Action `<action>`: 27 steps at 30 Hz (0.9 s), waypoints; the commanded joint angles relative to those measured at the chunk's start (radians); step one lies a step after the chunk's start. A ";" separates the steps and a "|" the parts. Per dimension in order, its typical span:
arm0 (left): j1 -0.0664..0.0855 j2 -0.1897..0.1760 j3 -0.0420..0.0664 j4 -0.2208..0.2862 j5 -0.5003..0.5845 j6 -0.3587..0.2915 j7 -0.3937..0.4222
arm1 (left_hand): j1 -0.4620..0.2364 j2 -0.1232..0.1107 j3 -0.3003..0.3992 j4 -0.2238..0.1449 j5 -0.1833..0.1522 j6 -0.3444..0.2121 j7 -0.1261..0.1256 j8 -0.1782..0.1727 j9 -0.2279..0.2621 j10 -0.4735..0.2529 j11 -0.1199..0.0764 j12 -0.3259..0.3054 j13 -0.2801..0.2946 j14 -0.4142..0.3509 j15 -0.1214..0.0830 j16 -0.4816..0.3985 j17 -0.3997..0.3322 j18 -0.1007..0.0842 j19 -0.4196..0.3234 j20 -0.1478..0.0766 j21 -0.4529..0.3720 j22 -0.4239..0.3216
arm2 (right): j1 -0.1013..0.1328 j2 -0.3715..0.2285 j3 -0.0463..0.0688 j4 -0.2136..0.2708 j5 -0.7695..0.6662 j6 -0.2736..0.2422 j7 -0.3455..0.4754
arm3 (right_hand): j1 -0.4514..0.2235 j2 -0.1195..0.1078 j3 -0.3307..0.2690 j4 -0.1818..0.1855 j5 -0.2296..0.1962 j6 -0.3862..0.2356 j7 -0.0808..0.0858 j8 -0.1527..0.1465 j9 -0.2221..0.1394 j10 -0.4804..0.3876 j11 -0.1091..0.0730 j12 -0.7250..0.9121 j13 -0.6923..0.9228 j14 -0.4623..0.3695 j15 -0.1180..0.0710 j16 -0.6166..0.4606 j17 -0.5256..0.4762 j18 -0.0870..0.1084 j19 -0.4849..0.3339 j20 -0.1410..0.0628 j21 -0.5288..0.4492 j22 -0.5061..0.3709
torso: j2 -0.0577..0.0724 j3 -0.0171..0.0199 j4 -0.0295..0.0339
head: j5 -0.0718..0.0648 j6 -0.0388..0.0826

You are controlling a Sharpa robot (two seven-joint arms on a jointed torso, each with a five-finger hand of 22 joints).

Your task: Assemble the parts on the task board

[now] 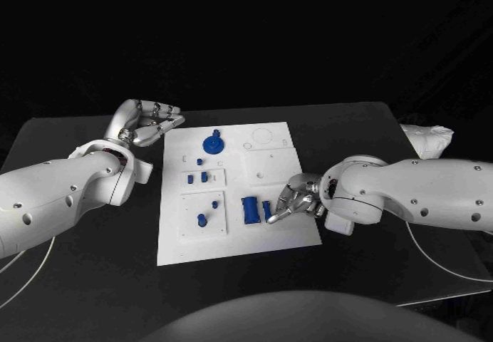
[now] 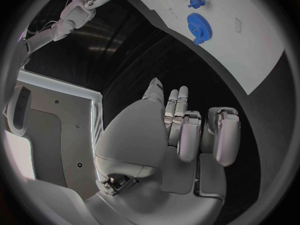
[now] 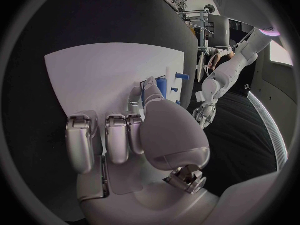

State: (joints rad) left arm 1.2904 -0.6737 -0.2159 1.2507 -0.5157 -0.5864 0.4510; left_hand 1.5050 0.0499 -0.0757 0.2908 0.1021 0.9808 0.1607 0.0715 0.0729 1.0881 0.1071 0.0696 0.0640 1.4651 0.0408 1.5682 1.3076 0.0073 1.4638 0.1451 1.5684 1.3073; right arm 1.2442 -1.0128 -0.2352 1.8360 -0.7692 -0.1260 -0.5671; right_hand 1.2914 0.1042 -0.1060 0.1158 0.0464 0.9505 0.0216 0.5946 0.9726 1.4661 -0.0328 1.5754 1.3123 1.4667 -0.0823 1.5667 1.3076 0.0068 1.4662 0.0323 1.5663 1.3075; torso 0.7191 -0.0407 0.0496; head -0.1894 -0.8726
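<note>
A white task board (image 1: pixel 269 235) lay in the middle of a black surface (image 1: pixel 390 135), seen from above. On its far part, a blue gear (image 1: pixel 214 145) sat flat on the board with a small blue peg (image 1: pixel 216 132) just beyond it. Lower down the left side were two inset plates: the farther one held a few small blue pegs (image 1: pixel 204 177), the nearer one a small blue oval piece (image 1: pixel 201 221) and another peg (image 1: pixel 214 204). Near the board's middle right lay a rectangular blue block (image 1: pixel 248 210) and, just to its right, a narrower blue piece (image 1: pixel 267 209).

The right hand (image 1: pixel 296 201) rested over the board's right edge, its fingertips (image 1: pixel 276 217) at the narrow blue piece. The wrist view placed one finger against a blue piece, but whether it was pinched or only touched could not be told. The left hand (image 1: pixel 154 120) hovered over the dark surface at the board's far left corner, fingers curled loosely inward and holding nothing.

As a judgement, the assembly looked partway along: the gear and several pegs appeared seated, while the block and narrow piece lay loose and two outlined circular recesses (image 1: pixel 265 135) at the far right showed no part in them.
</note>
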 commanded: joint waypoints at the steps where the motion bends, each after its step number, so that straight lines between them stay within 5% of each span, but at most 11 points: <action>1: 0.001 0.002 0.001 0.002 -0.003 0.011 0.006 | 0.002 0.010 -0.005 0.002 0.005 0.005 -0.001 -0.005 -0.001 0.005 0.000 -0.002 -0.001 0.106 -0.002 0.003 0.263 -0.007 0.107 -0.003 0.002 0.263 | -0.002 0.004 -0.001 -0.004 -0.013 -0.001 -0.016 | 0.001 0.012 0.002 0.002 0.004 0.003 -0.002 -0.007 0.001 0.105 -0.007 -0.005 0.258 0.104 -0.004 0.004 0.263 -0.007 0.105 -0.006 0.004 0.263 | 0.000 -0.0003 -0.0005 | -0.001 0.000; 27: 0.001 0.002 0.001 0.003 -0.003 0.013 0.006 | 0.002 0.010 -0.005 0.002 0.005 0.005 -0.001 -0.005 -0.001 0.005 0.000 -0.002 -0.001 0.106 -0.002 0.003 0.263 -0.007 0.107 -0.003 0.002 0.263 | -0.002 0.007 -0.001 -0.001 -0.015 -0.012 -0.020 | 0.003 0.014 0.003 0.001 0.004 0.001 -0.002 -0.011 0.002 0.105 -0.007 -0.005 0.258 0.104 -0.004 0.004 0.263 -0.007 0.105 -0.007 0.004 0.263 | 0.000 -0.0002 -0.0007 | -0.001 0.000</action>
State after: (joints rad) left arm 1.2904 -0.6729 -0.2159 1.2508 -0.5159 -0.5855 0.4510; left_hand 1.5050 0.0499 -0.0757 0.2908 0.1021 0.9808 0.1607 0.0715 0.0729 1.0881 0.1071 0.0696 0.0640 1.4651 0.0408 1.5682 1.3074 0.0073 1.4638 0.1451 1.5684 1.3073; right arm 1.2436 -1.0035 -0.2355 1.8317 -0.7821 -0.1328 -0.5946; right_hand 1.2829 0.1128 -0.1044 0.1174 0.0504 0.9505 0.0216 0.5868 0.9732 1.4661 -0.0329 1.5752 1.3131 1.4667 -0.0822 1.5667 1.3074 0.0067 1.4662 0.0324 1.5663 1.3073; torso 0.7191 -0.0407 0.0495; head -0.1894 -0.8726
